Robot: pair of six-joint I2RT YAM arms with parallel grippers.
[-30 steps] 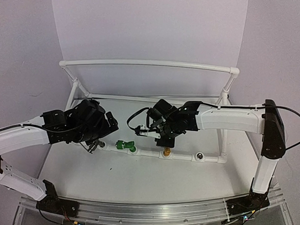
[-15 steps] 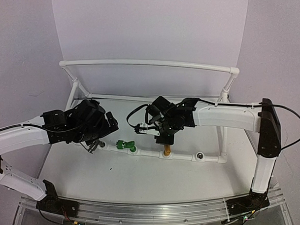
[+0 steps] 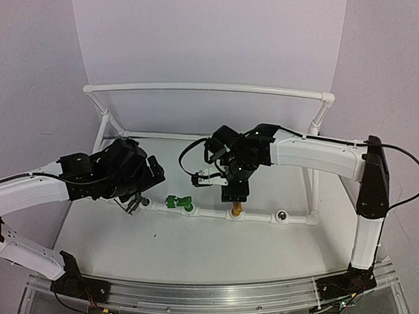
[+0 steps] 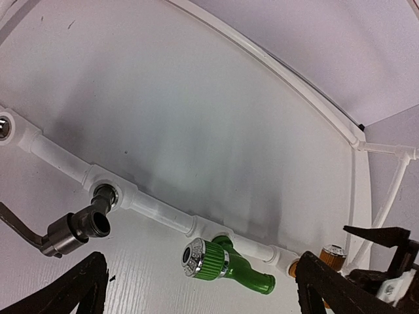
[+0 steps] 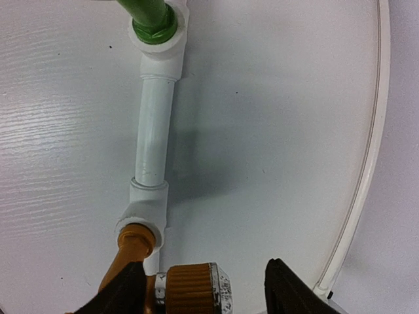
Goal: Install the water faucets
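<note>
While the right tool (image 3: 234,196) stands open astride the brass faucet (image 5: 190,286) in its white socket (image 5: 145,204), it should lift straight off without nudging it; the left tool (image 4: 203,291) gapes wide, empty.

White frame on a white bench, three coloured faucets, black-and-white arms.
The pipe frame (image 3: 207,88) is plain white, and the bench (image 3: 199,250) under it is white with a faint streaked grain; the backdrop (image 3: 212,40) is pale lilac. The green faucet (image 4: 226,264) is glossy bright green with a ribbed cap and a silver face. The brass-gold faucet (image 5: 190,282) has a ridged orange-gold knob rimmed in silver. The dark grey faucet (image 4: 75,230) is dull gunmetal. One socket (image 3: 281,216) shows a silvery ring. The arms (image 3: 320,163) are white with black joints, and the left end effector (image 3: 145,181) and right end effector (image 3: 234,195) are black. The rail (image 3: 200,295) is silvery.
</note>
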